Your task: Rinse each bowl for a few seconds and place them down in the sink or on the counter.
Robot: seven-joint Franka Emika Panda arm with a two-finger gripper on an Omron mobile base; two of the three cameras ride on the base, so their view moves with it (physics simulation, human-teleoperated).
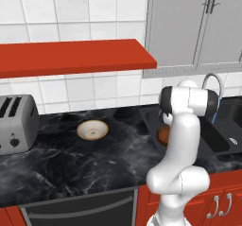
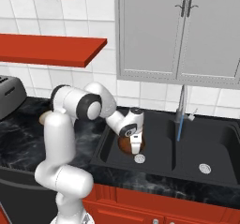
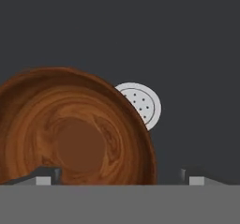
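A reddish-brown, wood-grained bowl (image 3: pixel 75 134) lies on the dark sink floor (image 3: pixel 140 31), its hollow facing the camera and a flat round patch at its centre. A round silver drain (image 3: pixel 140 105), dotted with small holes, sits just beside the bowl, partly hidden behind its rim. The gripper (image 3: pixel 119 177) hangs over the bowl with jaws spread wide: one fingertip (image 3: pixel 44 176) in front of the bowl's hollow, the other past its rim, on the drain's side.

Kitchen: sink (image 2: pixel 220 143), toaster (image 1: pixel 16 123), cabinets (image 2: pixel 187 31).
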